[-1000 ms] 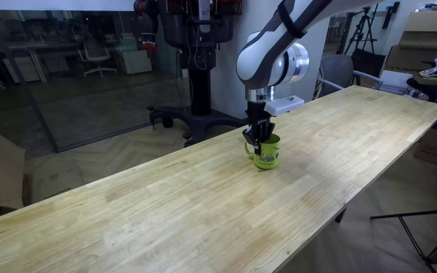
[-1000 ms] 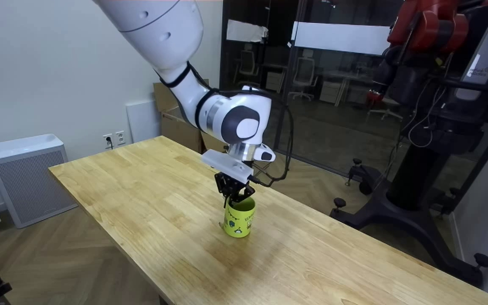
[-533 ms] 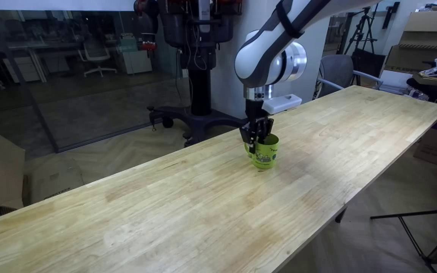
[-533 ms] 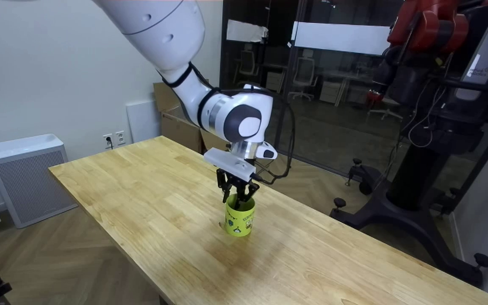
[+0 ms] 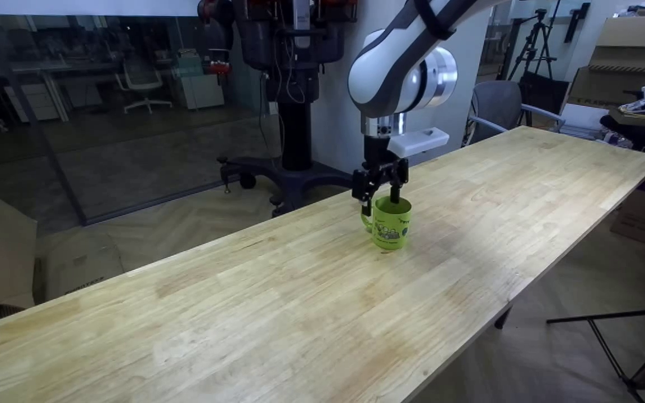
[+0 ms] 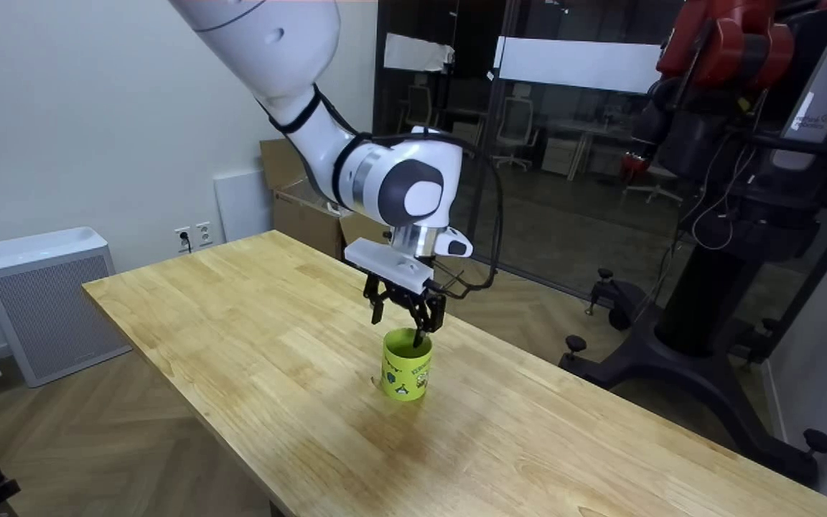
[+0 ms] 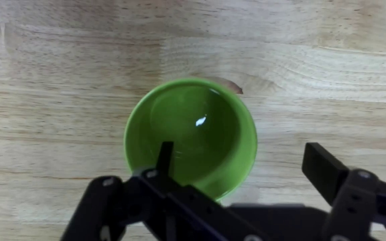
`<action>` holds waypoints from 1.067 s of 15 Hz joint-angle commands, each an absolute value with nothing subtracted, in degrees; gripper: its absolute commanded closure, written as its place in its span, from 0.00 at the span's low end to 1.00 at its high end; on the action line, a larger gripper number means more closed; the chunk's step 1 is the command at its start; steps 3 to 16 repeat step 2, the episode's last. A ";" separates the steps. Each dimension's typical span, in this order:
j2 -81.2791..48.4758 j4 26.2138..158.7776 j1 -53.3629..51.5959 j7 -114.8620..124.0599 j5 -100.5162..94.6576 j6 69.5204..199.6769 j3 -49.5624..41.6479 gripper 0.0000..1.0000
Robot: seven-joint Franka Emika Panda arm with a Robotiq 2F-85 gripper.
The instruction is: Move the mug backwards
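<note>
1. I have my black, jointed, two-fingered claw [image 5: 381, 205] released, its fingers spread well apart and pointing down.
2. In the wrist view I see one finger [image 7: 165, 157] over the round mouth of the glossy lime-green cylindrical mug [image 7: 196, 137]; the other finger [image 7: 323, 174] is outside the rim, apart from it. Whether the first finger touches the mug I cannot tell.
3. In an exterior view I see that outer finger by the mug's lime-green loop handle [image 5: 366, 224].
4. The mug, printed with small drawings, stands upright on the long, pale wooden table [image 5: 277, 308], nearer the long edge facing the red-and-black robot [image 6: 751, 194] than the opposite one. A small brown mark [image 7: 230, 84] in the wood shows just beside it.
5. Above the claw, a white oblong housing [image 5: 419, 142] sits at the wrist of my white-and-grey arm [image 5: 375, 78]; a black cable [image 6: 497, 222] loops beside it.
6. Beyond the table, in an exterior view, I see a white boxy appliance [image 6: 54, 309] with a grey grille and brown cardboard boxes [image 6: 306, 219]; also, in an exterior view, a grey chair [image 5: 496, 106] and a black tripod [image 5: 534, 47].
</note>
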State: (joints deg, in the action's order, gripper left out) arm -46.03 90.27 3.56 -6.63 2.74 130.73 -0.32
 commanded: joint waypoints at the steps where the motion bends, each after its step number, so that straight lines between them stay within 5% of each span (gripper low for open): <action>1: -39.40 96.56 2.09 -2.56 1.11 129.10 -1.75 0.00; 16: -38.10 97.78 2.20 -2.78 1.09 128.33 -1.57 0.00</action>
